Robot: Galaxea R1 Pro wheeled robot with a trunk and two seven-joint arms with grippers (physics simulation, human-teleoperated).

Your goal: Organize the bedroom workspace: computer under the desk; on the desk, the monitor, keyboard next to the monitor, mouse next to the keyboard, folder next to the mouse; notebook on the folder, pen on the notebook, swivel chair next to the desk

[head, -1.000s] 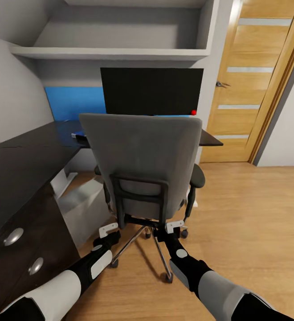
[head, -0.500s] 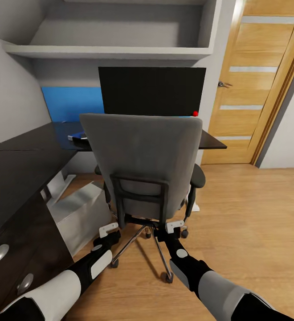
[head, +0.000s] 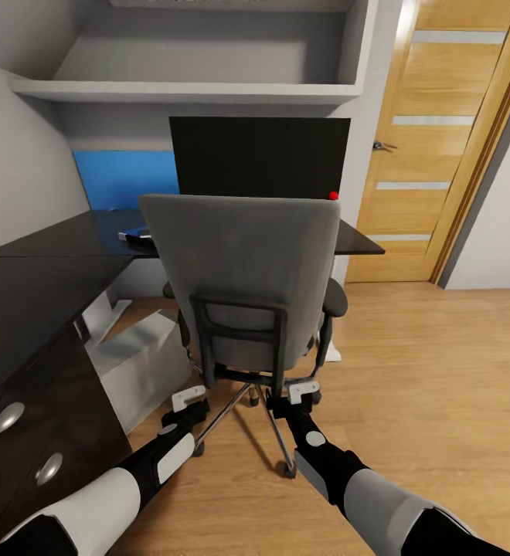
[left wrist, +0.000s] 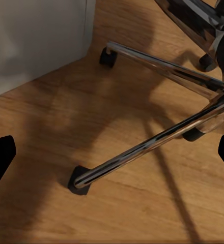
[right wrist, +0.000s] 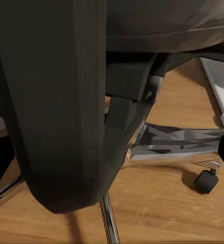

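Observation:
The grey swivel chair [head: 239,262] stands with its back to me, close in front of the black desk [head: 39,278]. The black monitor [head: 259,154] rises on the desk behind it. The light grey computer [head: 139,359] sits on the floor under the desk. Part of the blue folder [head: 135,230] lies on the desk, left of the chair back. Keyboard, mouse, notebook and pen are hidden. My left gripper [head: 187,399] is open, low beside the chair's metal base [left wrist: 152,145]. My right gripper [head: 301,392] is open, just behind the chair's dark back support [right wrist: 66,101].
A dark drawer unit [head: 31,432] with round handles stands at my left. A wooden door [head: 440,139] is at the right, with open plank floor [head: 433,363] before it. A blue wall panel [head: 124,177] and grey shelf [head: 185,91] sit above the desk.
The chair has rolled a little away from me toward the desk and turned slightly. The view has shifted a bit. Both grippers keep their places behind the chair.

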